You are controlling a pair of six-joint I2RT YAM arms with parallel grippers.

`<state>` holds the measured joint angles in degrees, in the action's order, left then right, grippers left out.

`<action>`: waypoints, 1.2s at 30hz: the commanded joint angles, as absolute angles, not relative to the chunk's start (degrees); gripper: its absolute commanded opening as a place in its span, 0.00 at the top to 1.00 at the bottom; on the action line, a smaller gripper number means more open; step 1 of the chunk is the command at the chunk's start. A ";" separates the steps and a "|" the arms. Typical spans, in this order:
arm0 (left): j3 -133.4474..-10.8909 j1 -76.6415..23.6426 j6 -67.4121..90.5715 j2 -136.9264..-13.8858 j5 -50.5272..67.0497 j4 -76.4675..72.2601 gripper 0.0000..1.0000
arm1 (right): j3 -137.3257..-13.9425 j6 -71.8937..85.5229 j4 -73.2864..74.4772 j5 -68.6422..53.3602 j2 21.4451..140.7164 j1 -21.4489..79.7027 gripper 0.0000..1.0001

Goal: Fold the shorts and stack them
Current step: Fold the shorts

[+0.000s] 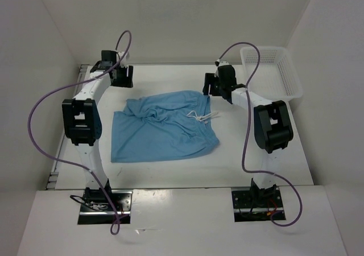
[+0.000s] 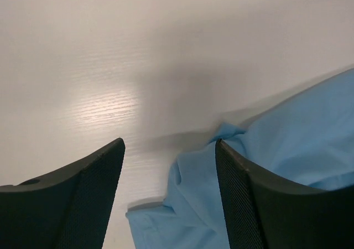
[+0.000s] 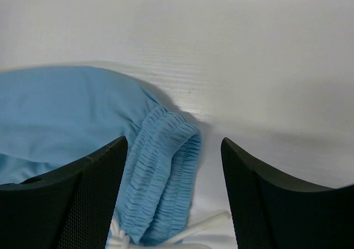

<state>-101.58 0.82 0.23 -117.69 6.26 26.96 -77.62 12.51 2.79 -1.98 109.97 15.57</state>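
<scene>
The light blue shorts (image 1: 162, 128) lie crumpled on the white table, waistband at the right with the white drawstring (image 1: 202, 116). My left gripper (image 1: 121, 77) is open just above the shorts' far-left corner, which lies between its fingers in the left wrist view (image 2: 193, 199). My right gripper (image 1: 215, 87) is open above the far-right corner. The right wrist view shows the gathered waistband (image 3: 163, 177) between the fingers, closer to the left one, and the drawstring (image 3: 204, 226) below. Neither gripper holds anything.
A white plastic mesh basket (image 1: 270, 74) stands at the back right, close to the right arm. White walls enclose the table on the left, back and right. Purple cables loop off both arms.
</scene>
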 commanded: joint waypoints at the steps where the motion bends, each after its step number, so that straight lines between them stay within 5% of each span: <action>1: -102.04 0.09 0.00 -123.48 2.91 28.04 0.26 | -79.80 13.62 1.58 -2.10 113.64 15.91 0.26; 10: -100.47 -0.53 0.00 -126.74 9.14 31.90 0.30 | -85.61 12.30 4.75 -5.62 120.32 15.91 0.26; 12: -99.85 -1.14 0.00 -126.74 9.93 31.90 0.40 | -85.61 11.69 5.27 -6.24 120.32 15.91 0.28; 13: -99.84 -1.66 0.00 -127.26 9.93 31.90 0.55 | -85.61 11.69 5.27 -6.24 120.32 15.91 0.30; 16: -100.54 -1.67 0.00 -127.88 11.59 33.39 0.76 | -87.80 10.47 7.73 -7.99 121.72 16.52 0.53; 17: -100.55 -1.67 0.00 -127.88 11.60 33.40 0.87 | -88.59 10.46 8.26 -8.61 122.42 17.13 0.69; 20: -101.16 -1.67 0.00 -127.18 12.92 33.40 0.97 | -88.59 9.93 8.26 -8.61 122.43 17.14 0.99; 32: -119.52 -1.05 0.00 -119.89 10.72 31.99 1.00 | -83.68 6.06 4.40 -4.39 107.69 17.14 1.00; 36: -111.48 -3.68 0.00 -112.09 8.09 31.99 0.99 | -78.07 2.73 2.55 -4.39 102.40 17.67 1.00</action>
<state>-115.02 -1.91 0.21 -120.03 9.85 32.16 -80.86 6.11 6.87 -5.37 108.73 16.53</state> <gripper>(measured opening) 0.010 0.010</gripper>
